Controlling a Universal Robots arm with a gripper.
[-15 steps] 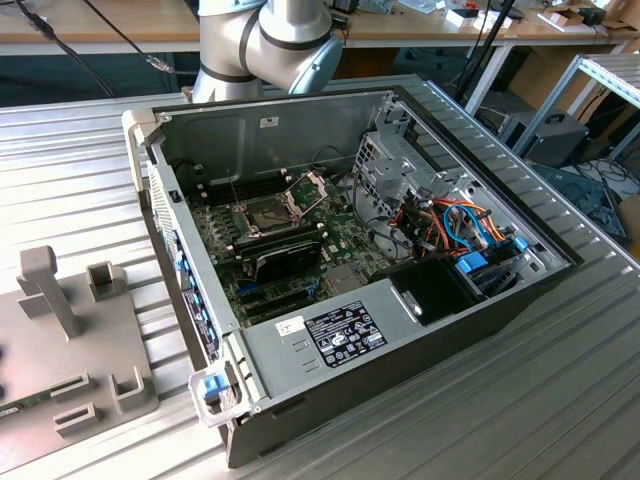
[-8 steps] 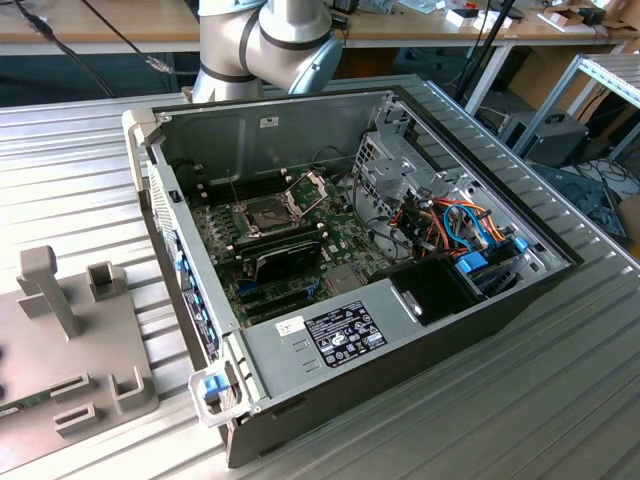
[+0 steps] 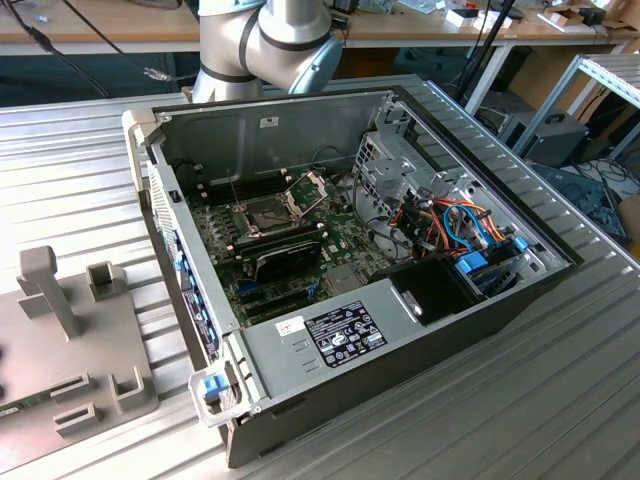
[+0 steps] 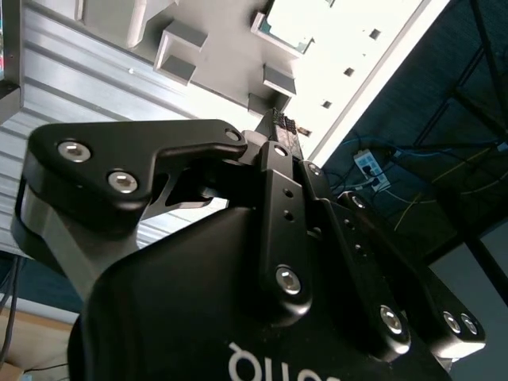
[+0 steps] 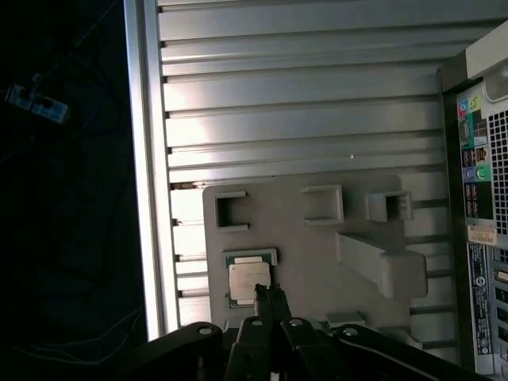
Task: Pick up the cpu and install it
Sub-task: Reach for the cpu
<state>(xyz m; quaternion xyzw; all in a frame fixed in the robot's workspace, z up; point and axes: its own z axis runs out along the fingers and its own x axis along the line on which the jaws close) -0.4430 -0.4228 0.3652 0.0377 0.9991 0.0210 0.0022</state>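
Note:
The cpu [image 5: 248, 277], a small square chip with a silver top and green rim, lies flat in a recess of the grey holder plate [image 5: 309, 254]. In the first wrist view my gripper [image 5: 270, 294] hangs above the chip's edge, its black fingers pressed together with nothing between them. The second wrist view shows the same narrow fingertips [image 4: 283, 127] pointing towards the holder plate [image 4: 214, 32], with the cpu [image 4: 279, 30] beyond them. In the exterior view the open computer case [image 3: 400, 330] holds the green motherboard [image 3: 300, 255], and its socket [image 3: 268, 212] stands open with the hinged plate [image 3: 308, 188] raised.
The holder plate [image 3: 70, 360] with its raised blocks sits on the ribbed aluminium table [image 3: 560, 400], at the exterior view's left of the case. A long black card [image 3: 285, 258] lies across the motherboard near the socket. Cables and a drive cage [image 3: 440, 215] crowd the case's other end.

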